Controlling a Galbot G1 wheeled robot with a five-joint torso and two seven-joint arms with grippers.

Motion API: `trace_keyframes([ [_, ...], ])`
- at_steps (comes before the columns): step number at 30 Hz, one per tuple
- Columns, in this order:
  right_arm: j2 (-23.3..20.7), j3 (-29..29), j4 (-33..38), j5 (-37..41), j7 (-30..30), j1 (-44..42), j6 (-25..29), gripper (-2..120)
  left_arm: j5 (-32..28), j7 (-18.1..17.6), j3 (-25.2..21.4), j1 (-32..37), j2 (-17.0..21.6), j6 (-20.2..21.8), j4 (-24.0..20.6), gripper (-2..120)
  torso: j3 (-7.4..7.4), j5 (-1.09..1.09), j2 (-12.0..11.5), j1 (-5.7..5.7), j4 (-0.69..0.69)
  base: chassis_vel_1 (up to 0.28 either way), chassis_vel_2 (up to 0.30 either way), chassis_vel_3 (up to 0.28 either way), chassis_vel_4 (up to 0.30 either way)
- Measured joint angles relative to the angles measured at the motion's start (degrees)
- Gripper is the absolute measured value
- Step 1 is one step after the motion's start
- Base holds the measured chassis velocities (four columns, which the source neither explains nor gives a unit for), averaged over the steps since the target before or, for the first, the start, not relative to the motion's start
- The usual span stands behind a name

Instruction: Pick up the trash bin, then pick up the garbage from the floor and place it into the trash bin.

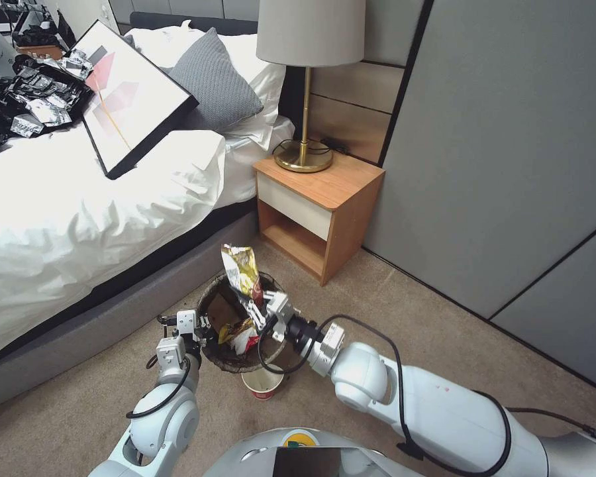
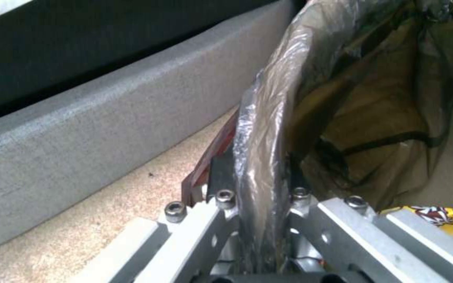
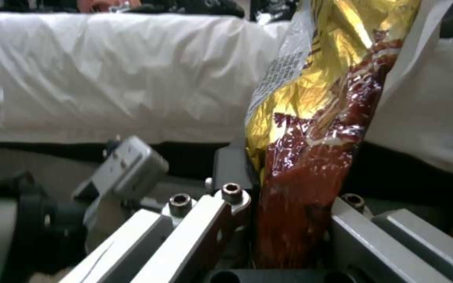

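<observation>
While the bed (image 1: 66,218) and nightstand (image 1: 318,199) frame the corner, the action sits low on the carpet: the trash bin (image 1: 215,354) is between the two arms, close to the bed base. Left gripper (image 1: 195,328) is clamped on the near-left rim, jaws pinching the folded liner (image 2: 260,157) and steadying the bin. Right arm reaches in from the right, wrist roughly level, and the right gripper (image 1: 265,311) hangs over the opening with jaws closed on a gold-and-red snack wrapper (image 1: 242,271) standing upright above the rim. This looks like the drop-off step; next calls for lowering or simply releasing over the liner's mouth. More litter already lies inside, and a red-and-white cup (image 1: 263,383) waits on the floor just beside the bin.
</observation>
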Motion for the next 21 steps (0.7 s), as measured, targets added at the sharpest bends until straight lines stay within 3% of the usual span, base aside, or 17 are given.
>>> trace_keyframes([
  [14,1.1,-1.0,-3.3,-1.2,1.3,0.6,-0.4,-1,-0.1,0.0,-0.1,0.0,-0.1,0.0,-0.2,0,0.00,0.00,0.0,0.00,0.01,0.000,0.000,0.000,0.000],
  [17,1.1,-1.1,-3.3,-1.2,1.5,0.7,-0.6,15,-0.1,0.0,-0.1,0.0,-0.2,0.0,-0.2,0,0.00,0.00,0.0,0.00,0.01,0.000,0.000,0.000,0.000],
  [21,1.1,-1.2,-3.3,-1.2,1.7,0.8,-0.8,25,-0.1,0.0,-0.1,0.0,-0.2,0.0,-0.2,0,0.00,0.00,0.0,0.00,0.01,0.000,0.000,0.000,0.000],
])
